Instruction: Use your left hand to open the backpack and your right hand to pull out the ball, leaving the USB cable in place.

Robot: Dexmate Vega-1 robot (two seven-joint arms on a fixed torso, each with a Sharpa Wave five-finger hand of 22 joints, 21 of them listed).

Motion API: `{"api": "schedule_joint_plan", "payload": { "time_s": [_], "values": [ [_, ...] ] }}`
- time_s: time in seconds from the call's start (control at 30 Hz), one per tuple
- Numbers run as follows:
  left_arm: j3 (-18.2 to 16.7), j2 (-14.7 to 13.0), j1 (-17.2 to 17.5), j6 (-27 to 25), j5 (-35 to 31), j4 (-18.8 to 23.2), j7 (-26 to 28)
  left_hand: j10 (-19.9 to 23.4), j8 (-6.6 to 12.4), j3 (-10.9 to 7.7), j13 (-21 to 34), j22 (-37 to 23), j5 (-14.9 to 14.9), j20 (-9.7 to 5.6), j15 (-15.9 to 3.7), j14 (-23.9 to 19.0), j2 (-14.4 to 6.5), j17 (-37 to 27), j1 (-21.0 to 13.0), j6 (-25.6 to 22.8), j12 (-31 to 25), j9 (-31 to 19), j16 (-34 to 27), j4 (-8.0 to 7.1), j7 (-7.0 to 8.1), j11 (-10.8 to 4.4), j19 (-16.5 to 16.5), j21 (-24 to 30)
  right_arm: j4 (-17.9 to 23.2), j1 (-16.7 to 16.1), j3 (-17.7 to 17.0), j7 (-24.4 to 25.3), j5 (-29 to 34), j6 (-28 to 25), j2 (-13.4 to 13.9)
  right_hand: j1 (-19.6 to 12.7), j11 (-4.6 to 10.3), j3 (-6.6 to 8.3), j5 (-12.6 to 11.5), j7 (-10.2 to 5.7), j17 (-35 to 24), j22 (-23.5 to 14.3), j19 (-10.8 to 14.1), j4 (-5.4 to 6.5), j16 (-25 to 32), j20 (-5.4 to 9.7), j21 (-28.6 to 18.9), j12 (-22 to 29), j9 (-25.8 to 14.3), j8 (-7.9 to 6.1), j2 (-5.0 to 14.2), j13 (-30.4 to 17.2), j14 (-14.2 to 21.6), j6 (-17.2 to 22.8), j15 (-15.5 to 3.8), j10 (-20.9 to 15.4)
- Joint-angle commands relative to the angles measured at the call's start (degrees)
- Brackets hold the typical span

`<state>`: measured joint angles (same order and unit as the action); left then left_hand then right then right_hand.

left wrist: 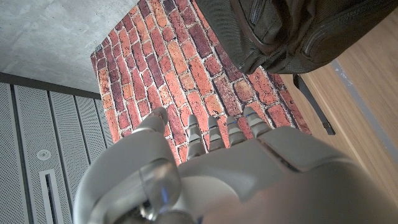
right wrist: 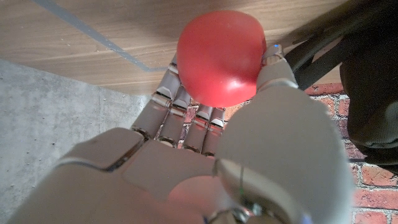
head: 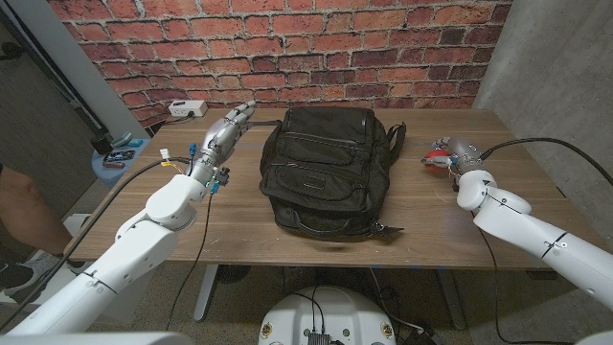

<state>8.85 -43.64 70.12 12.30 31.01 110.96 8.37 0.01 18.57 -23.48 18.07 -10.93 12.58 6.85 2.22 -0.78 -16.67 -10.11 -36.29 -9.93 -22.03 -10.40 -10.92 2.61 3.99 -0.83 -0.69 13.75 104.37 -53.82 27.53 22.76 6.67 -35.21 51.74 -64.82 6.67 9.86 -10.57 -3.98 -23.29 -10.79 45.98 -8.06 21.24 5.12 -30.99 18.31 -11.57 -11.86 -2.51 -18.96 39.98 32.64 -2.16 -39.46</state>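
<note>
We are looking down on the wooden bench (head: 421, 216), and the black fabric backpack (head: 328, 168) is lying flat in the middle of it, its straps trailing out at its sides. Our right hand (head: 448, 155) is sitting out to the right of the pack, well apart from it, and it is gripping the smooth red ball (head: 438, 151). In the right wrist view the fingers (right wrist: 180, 106) are curling up behind the ball (right wrist: 219, 57) while the thumb is pressing in from the other side, so the ball is clamped firmly and is out of the bag, over the bench top.

Over on the other side, our left hand (head: 225, 129) is hovering just beside the backpack's left edge, near the top corner, and it is not touching the fabric. In the left wrist view the fingers (left wrist: 211, 134) are stretching out straight and slightly apart, holding nothing, with the backpack (left wrist: 298, 31) showing beyond them. A white power strip (head: 188, 108) is lying at the bench's far left corner, and a person's leg (head: 29, 206) is showing at the left edge.
</note>
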Motion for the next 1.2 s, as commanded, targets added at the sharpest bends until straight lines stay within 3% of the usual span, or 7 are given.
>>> {"api": "schedule_joint_plan", "payload": {
  "time_s": [0.03,1.2],
  "values": [
    [0.17,0.01,0.12,-0.60,0.04,0.28,-0.09,0.40,-0.16,-0.72,-0.16,0.04,0.32,0.07,-0.12,0.04,6.65,-0.12,6.55,-0.66,0.17,-0.16,0.00,0.05,-0.22,-0.16,0.62,-0.15,-2.62,1.53,1.01,-0.63,-0.73,0.75,-0.54,-6.68,-0.18,-0.17,-0.07,-0.03,-0.28,-0.14,-0.23,0.11,-0.14,6.16,-0.21,-0.15,-0.16,0.14,6.96,0.01,1.08,-0.48,-10.83,0.06],
    [1.08,-0.38,-1.24,-2.13,0.53,0.11,-0.78,0.86,-1.18,-1.87,-1.53,0.06,0.57,0.04,-0.30,0.06,6.83,0.03,6.55,-1.18,1.22,-0.23,0.03,0.80,-0.04,-0.03,1.14,-0.58,-6.93,4.55,2.93,-2.58,-2.41,1.82,-1.37,-5.82,-0.73,-0.75,-0.14,0.43,-0.66,0.02,-2.14,0.28,-0.89,5.85,0.04,-1.51,-0.11,0.47,6.91,0.49,-0.78,-2.03,-10.40,1.17]
  ]
}}
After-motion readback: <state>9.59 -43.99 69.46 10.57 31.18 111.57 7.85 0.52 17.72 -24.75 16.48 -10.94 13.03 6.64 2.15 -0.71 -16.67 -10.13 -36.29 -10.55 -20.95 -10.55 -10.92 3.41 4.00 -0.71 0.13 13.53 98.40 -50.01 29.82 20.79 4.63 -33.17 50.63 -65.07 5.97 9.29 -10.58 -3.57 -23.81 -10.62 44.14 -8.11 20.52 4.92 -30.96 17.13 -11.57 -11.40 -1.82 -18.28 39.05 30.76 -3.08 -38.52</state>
